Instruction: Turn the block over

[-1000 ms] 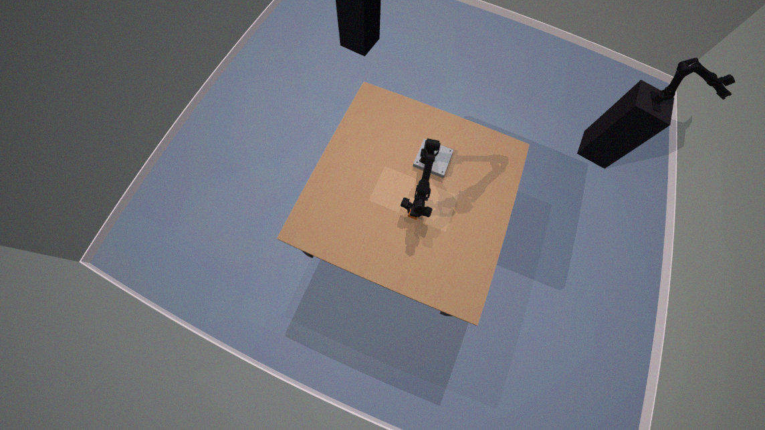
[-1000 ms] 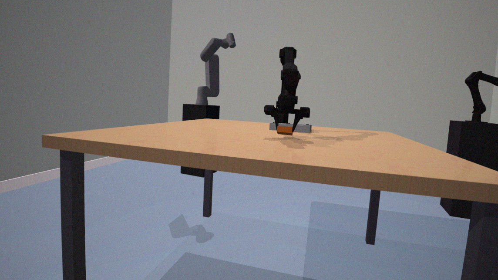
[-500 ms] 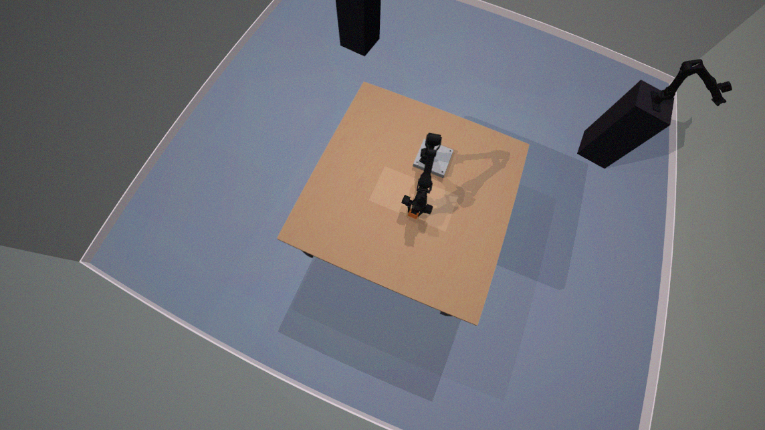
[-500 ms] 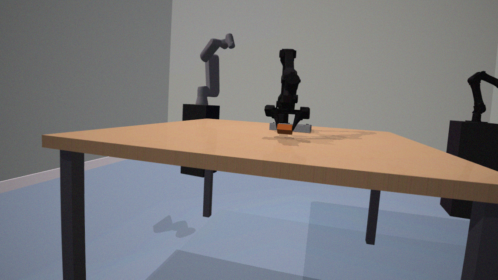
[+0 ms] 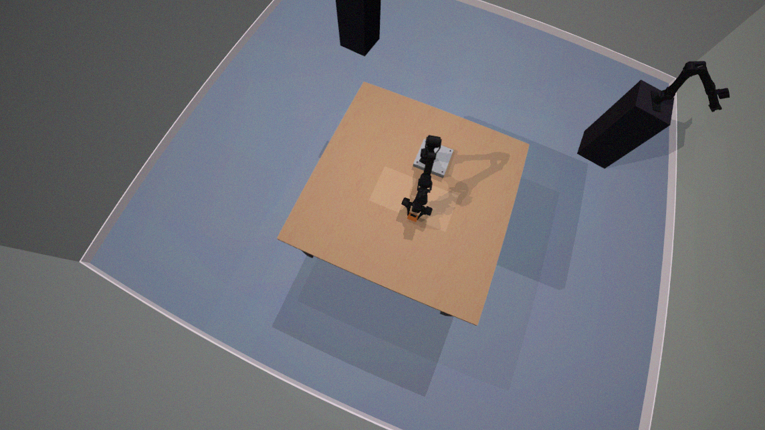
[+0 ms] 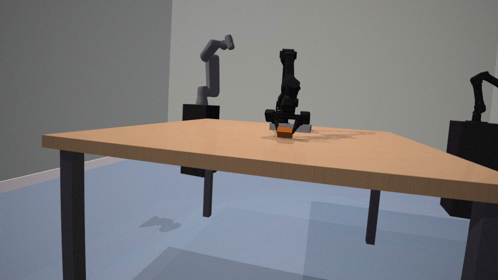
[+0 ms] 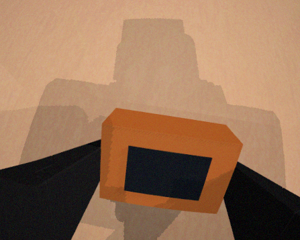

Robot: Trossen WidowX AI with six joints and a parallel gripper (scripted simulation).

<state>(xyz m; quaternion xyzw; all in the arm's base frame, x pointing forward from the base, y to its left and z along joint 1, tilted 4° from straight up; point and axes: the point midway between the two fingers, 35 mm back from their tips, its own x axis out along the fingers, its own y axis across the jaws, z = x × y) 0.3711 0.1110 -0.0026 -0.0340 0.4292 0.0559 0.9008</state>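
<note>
While the block [image 7: 168, 161] sits clamped between the two dark fingers, its marked side faces the wrist camera, so the turn-over is judged not yet done. The fingers are closed on the block's two short ends, one entering the wrist view from 8 o'clock and the other from 4 o'clock. This end-to-end hold leaves the dark rectangular mark [image 7: 168, 173] and the opposite face uncovered, which suits a rotation about the axis running between the fingers.

In the exterior view the gripper [image 6: 285, 126] points down from the arm [image 6: 288, 86], and the orange block [image 6: 284, 132] lies at or just above the surface [image 6: 183, 140]. Whether its underside touches the surface cannot be told from that low angle. In the wrist view a shadow shows on the surface below the block's near edge, which suggests a slight lift; this is a judgement.

In the top view the block [image 5: 414, 218] is near the middle of the surface [image 5: 350, 245], on the edge of a paler rectangular patch [image 5: 389, 188]. It lies at about 7 o'clock from the arm's grey base plate [image 5: 443, 160].

Procedure status and cautions:
- Step in hand: lifting the gripped block for rotation.
- Clearance: the block is wider than it is tall, so a wrist roll too close to the surface would likely drive a long edge into it.
- Slip risk: the hold relies on two small end faces; rotation may let the block pivot between the fingers.
</note>
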